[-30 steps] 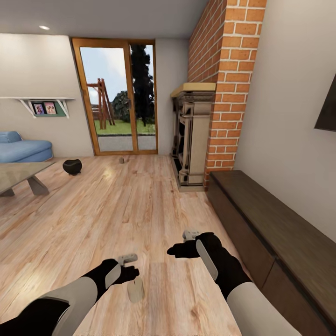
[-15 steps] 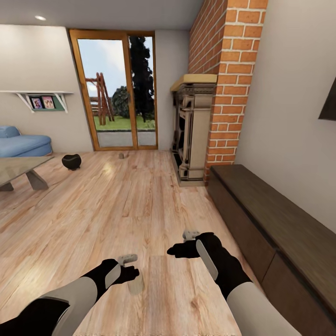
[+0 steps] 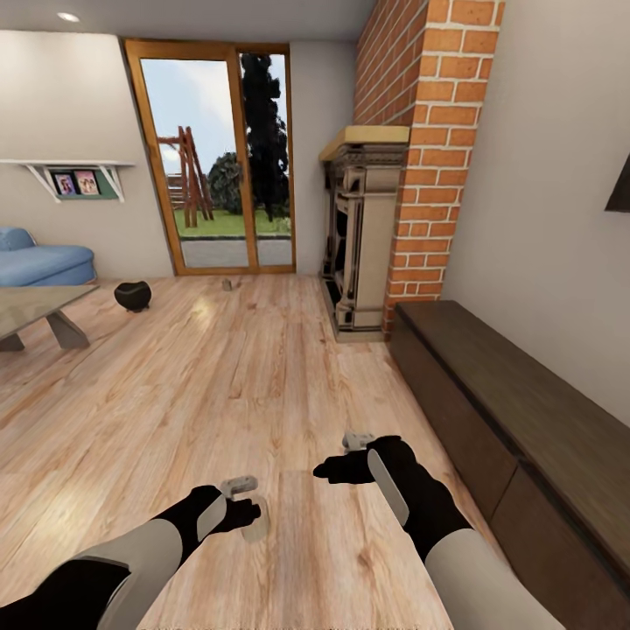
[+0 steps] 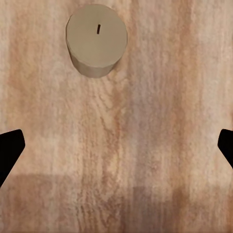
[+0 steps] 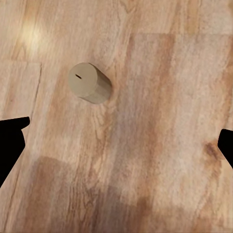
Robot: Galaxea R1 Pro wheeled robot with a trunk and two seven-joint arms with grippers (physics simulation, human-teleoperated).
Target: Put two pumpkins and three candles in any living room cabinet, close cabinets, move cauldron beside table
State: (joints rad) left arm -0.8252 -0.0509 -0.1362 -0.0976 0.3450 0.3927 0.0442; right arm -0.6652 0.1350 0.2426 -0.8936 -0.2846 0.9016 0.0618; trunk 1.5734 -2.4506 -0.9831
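Arms low, fingers [image 4: 9, 150] spread above candle [image 4: 96, 41].

Brick chimney [image 3: 429, 157]; blue sofa [image 3: 39, 262]; glass door [image 3: 219, 157].

Both arms fwd, low. Left gripper [image 3: 248, 510] angled down, jaws wide apart. Right gripper [image 3: 337, 465] higher, pointing left, jaws spread too.
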